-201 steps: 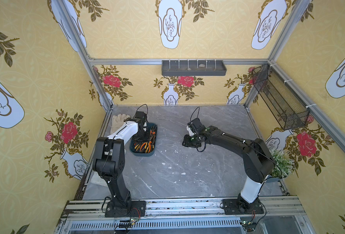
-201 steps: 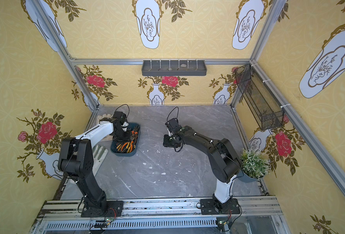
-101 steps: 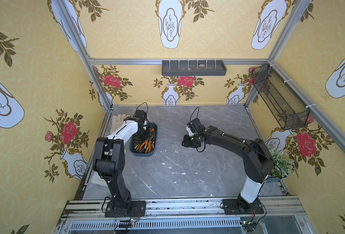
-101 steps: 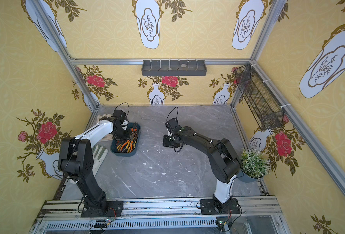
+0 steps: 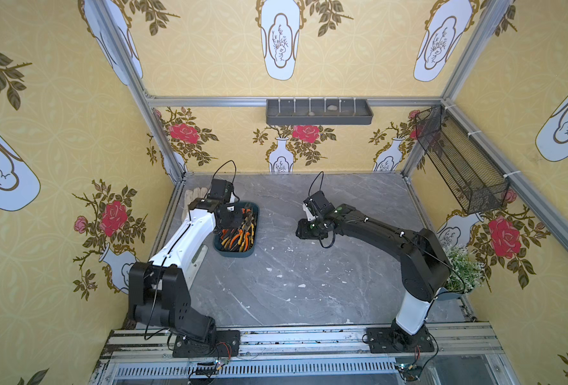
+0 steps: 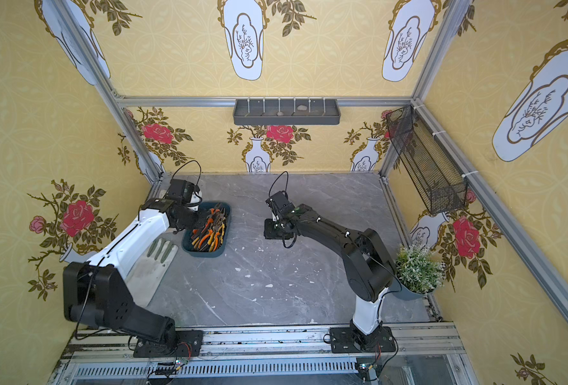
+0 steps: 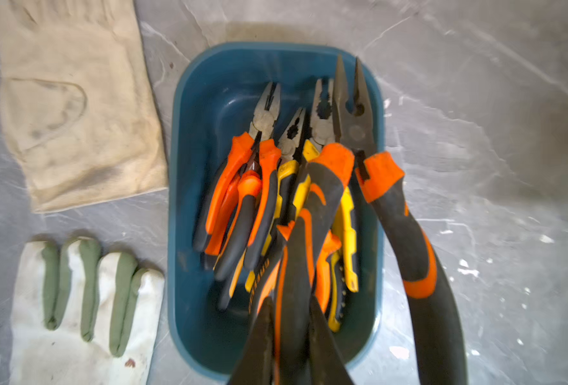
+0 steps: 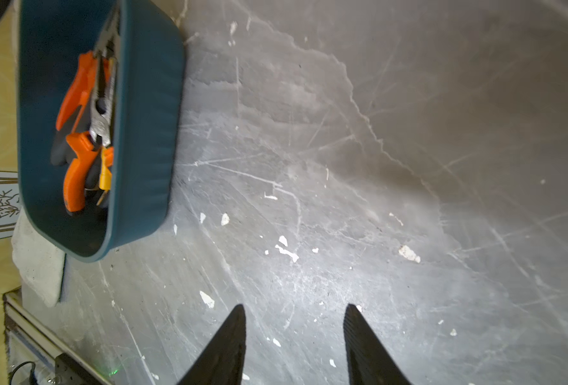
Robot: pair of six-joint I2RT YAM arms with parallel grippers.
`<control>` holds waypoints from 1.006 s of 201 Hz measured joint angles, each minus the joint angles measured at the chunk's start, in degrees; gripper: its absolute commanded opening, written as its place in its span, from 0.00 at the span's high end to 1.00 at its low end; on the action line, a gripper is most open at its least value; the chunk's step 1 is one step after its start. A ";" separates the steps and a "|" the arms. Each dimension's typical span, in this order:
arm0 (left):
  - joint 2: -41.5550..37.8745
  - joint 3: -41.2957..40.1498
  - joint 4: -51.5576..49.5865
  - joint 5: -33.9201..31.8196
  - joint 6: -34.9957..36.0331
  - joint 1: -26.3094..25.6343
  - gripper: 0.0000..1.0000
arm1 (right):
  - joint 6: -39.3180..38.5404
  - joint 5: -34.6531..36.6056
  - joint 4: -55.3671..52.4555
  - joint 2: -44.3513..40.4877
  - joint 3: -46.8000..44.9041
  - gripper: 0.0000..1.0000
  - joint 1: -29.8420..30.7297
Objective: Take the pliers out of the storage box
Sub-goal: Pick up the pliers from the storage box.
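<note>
The dark teal storage box (image 7: 176, 206) sits on the grey table, left of centre in both top views (image 5: 236, 255) (image 6: 203, 254). Several pliers (image 7: 242, 200) with orange-and-black or yellow-and-black handles lie piled in it. My left gripper (image 7: 291, 300) is shut on one handle of a long-nosed orange-and-black pair (image 7: 339, 186). That pair is raised above the pile, its other handle splayed out past the box's rim. My right gripper (image 8: 294, 320) is open and empty over bare table, right of the box (image 5: 304, 230).
A beige glove (image 7: 76, 110) and a white glove with green fingers (image 7: 86, 300) lie on the table beside the box's left side. A potted plant (image 6: 415, 270) stands at the right edge. A grey divided tray (image 5: 319, 111) and a wire basket (image 5: 459, 163) hang on the walls.
My left gripper has closed on a pliers handle in the box. My right gripper's jaws have spread wider; that arm has stayed in place.
</note>
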 measured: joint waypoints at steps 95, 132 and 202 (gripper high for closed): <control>-18.36 -14.16 12.20 -8.33 0.04 -19.52 1.00 | -0.55 7.85 -5.40 -3.41 8.20 0.03 3.58; -20.70 -19.52 17.07 -15.28 -0.52 -26.49 1.00 | 1.70 5.05 -5.40 -6.05 10.10 0.14 2.80; -21.92 -23.08 23.54 -27.39 1.64 -35.47 1.00 | 12.48 -1.27 -6.12 -2.03 17.33 0.23 2.64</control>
